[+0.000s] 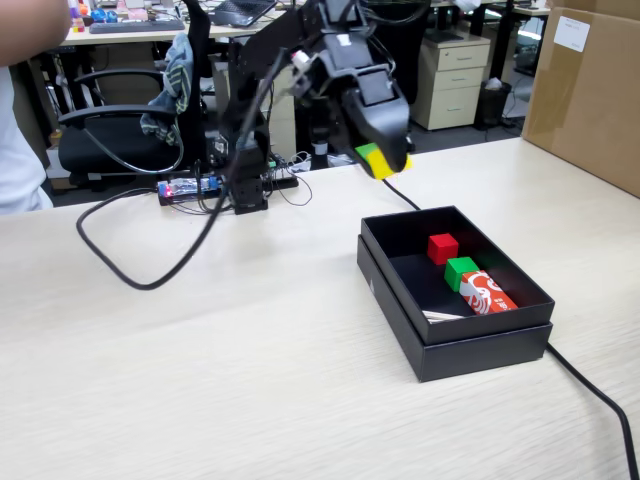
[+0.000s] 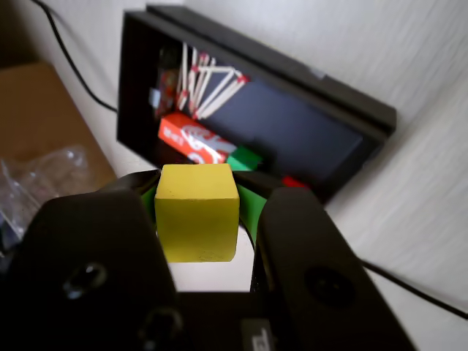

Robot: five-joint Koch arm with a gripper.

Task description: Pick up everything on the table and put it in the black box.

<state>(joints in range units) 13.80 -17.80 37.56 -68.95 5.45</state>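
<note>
Gripper (image 1: 385, 160) closed on yellow cube (image 1: 380, 162), jaws pressed to two opposite faces; wrist view confirms cube (image 2: 197, 212) seated squarely between green-lined pads (image 2: 248, 208), top face free. Held aloft, above the far edge of the table (image 1: 200, 380) and just short of the black box (image 1: 455, 345); likely raised high to pass over the box wall before lowering.

Black box near the right edge of the table, open, sitting in its own upturned lid or a second tray. Inside, per fixed view: red cube (image 1: 442, 248), green cube (image 1: 461, 272), red printed pack (image 1: 488, 294), lined up toward the box's right wall. Wrist view adds a bundle of thin red-tipped sticks (image 2: 208, 84) at one end of the box; nature unclear, possibly matches.

No other loose items visible on the table; only black cable (image 1: 130, 270) looping from the arm base toward the left edge, and another cable (image 1: 600, 400) past the box at the near right corner. Cardboard carton (image 1: 590, 90) at the far right corner.

Judgement: task near its end, yellow cube probably the last piece. Free floor at the box's left side suited for release.
</note>
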